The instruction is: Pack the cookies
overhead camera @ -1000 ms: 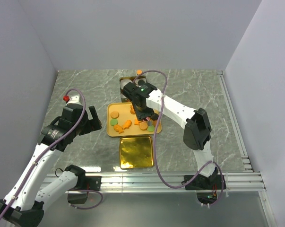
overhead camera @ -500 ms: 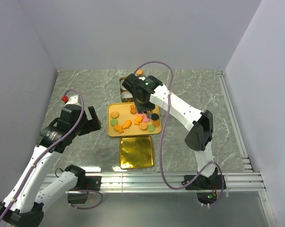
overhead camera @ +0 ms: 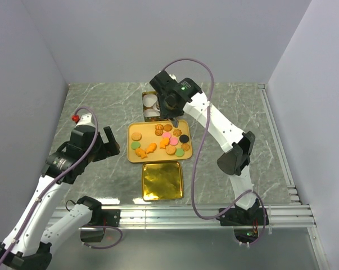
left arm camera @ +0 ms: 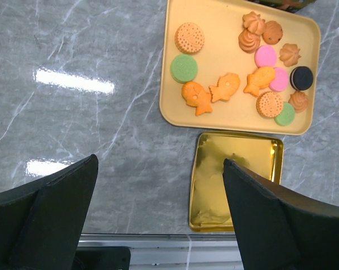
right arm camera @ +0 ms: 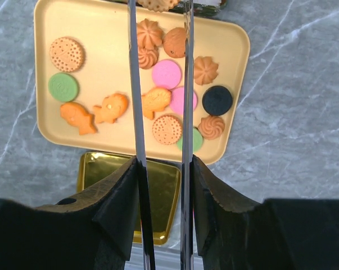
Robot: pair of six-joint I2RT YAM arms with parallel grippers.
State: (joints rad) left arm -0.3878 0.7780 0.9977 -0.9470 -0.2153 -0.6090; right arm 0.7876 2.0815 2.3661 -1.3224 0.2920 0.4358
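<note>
Several cookies lie on the cream tray (right arm camera: 102, 34): a pink disc (right arm camera: 167, 73), a black one (right arm camera: 217, 100), orange fish (right arm camera: 110, 107), green and tan rounds. My right gripper (right arm camera: 161, 163) is shut on metal tongs (right arm camera: 134, 112). At the top edge of the right wrist view, a tan cookie (right arm camera: 158, 4) sits between the tong tips. In the top view the right gripper (overhead camera: 170, 109) hangs over the tray's far edge, beside the tin (overhead camera: 150, 103). My left gripper (left arm camera: 159, 163) stands open and empty, left of the tray (overhead camera: 132, 147).
The tin behind the tray holds white paper cups. A gold lid (overhead camera: 162, 180) lies just in front of the tray, toward the arm bases; it shows in the left wrist view too, as the gold lid (left arm camera: 236, 180). Walls close in the marble table on three sides.
My right arm has risen from the middle of the tray and swung back toward the tin, uncovering the cookies. The left arm has barely moved.
</note>
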